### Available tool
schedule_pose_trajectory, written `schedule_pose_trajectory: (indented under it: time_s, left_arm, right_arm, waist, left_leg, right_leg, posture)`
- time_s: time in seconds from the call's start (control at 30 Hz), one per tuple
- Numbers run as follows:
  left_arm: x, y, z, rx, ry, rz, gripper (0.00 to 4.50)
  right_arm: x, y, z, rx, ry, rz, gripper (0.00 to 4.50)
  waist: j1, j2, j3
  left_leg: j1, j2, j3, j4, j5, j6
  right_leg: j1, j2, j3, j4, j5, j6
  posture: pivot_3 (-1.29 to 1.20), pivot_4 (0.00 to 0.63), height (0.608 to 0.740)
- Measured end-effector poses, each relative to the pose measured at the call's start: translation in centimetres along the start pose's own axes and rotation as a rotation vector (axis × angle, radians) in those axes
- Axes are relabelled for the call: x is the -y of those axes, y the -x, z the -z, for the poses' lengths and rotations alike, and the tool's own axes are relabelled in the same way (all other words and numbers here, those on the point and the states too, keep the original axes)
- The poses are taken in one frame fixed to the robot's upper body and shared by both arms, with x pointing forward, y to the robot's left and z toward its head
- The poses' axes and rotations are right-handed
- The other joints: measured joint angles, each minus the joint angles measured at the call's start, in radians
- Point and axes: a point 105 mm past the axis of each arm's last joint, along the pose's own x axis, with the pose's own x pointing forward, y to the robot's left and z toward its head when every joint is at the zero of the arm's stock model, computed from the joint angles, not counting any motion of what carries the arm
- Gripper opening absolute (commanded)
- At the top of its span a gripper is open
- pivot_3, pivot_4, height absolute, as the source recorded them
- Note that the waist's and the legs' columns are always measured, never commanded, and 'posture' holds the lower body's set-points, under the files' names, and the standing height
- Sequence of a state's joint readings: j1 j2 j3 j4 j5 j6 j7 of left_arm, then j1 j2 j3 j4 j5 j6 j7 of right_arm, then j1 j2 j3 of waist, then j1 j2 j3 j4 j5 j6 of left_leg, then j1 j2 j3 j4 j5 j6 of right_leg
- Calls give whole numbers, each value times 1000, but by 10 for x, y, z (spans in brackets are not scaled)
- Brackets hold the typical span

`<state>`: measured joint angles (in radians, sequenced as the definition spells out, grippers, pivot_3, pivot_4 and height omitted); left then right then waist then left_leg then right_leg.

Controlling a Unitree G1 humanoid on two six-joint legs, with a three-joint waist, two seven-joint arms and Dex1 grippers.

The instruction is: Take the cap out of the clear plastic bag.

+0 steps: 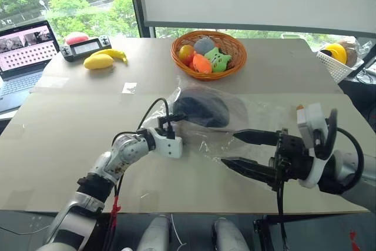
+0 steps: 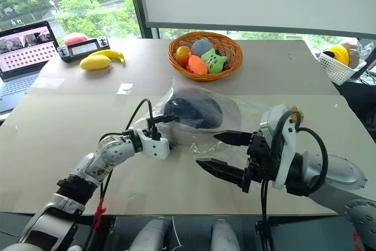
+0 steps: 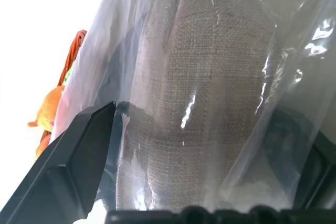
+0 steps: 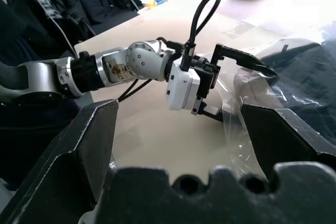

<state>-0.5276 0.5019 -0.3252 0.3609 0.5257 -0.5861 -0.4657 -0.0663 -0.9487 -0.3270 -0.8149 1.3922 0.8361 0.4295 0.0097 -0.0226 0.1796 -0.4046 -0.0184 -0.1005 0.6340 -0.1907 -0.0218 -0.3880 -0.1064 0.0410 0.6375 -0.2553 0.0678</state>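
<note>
The clear plastic bag (image 1: 252,116) lies crinkled on the middle of the table, with the cap (image 1: 202,110) inside it as a dark mound. Through the plastic, the left wrist view shows the cap's beige weave (image 3: 210,77) close up. My left gripper (image 1: 181,124) is open at the bag's left end; one finger (image 4: 247,62) reaches over the plastic and the other (image 4: 210,113) sits low beside it. My right gripper (image 1: 228,148) is open just above the table at the bag's near edge, its fingers pointing left, with loose plastic between them.
A wicker basket (image 1: 236,63) of plush toys and fruit stands behind the bag. A banana and a mango (image 1: 106,58), a black device (image 1: 87,46) and a laptop (image 1: 20,51) sit at the far left. A white basket (image 1: 335,63) stands at the far right.
</note>
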Motion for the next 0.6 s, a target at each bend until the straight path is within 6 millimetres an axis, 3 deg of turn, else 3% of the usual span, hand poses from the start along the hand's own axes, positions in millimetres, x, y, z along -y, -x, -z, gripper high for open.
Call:
schedule_pose_trajectory:
  time_s: [0.1, 0.27, 0.43, 0.47, 0.6]
  left_arm:
    - [3, -2, 1, 9, -9, 15, 3629]
    - [11, -3, 3, 12, 0, 38, 1927]
    - [1, -3, 2, 18, -31, 12, 211]
    - [-1, -2, 2, 22, -38, 6, 39]
    - [0, 4, 2, 54, -72, 6, 39]
  right_arm:
    - [1, 0, 0, 4, 1, 8, 4500]
    - [1, -1, -1, 19, 0, 18, 4500]
    - [1, -3, -1, 23, -2, 21, 4500]
    - [0, -3, 0, 21, -4, 19, 4500]
    - [0, -4, 1, 18, -7, 18, 4500]
  waist:
    - [0, 0, 0]
    - [-1, 0, 0]
    - [-1, 0, -1]
    - [-1, 0, -1]
    - [-4, 0, -2]
  left_leg:
    - [0, 0, 0, 0, 0, 0]
    - [0, 0, 0, 0, 0, 0]
    - [1, 0, 0, 0, 0, 0]
    - [1, 0, 0, 0, 0, 0]
    - [1, 0, 0, 0, 0, 0]
  right_leg:
    - [0, 0, 0, 1, 0, 0]
    - [0, 0, 0, 1, 0, 0]
    - [0, 0, 0, 1, 0, 0]
    - [0, 0, 0, 2, 0, 0]
    - [0, 0, 0, 2, 0, 0]
  posture:
    - [0, 150, 740]
    - [0, 150, 740]
    - [0, 150, 740]
    - [0, 150, 740]
    - [0, 150, 740]
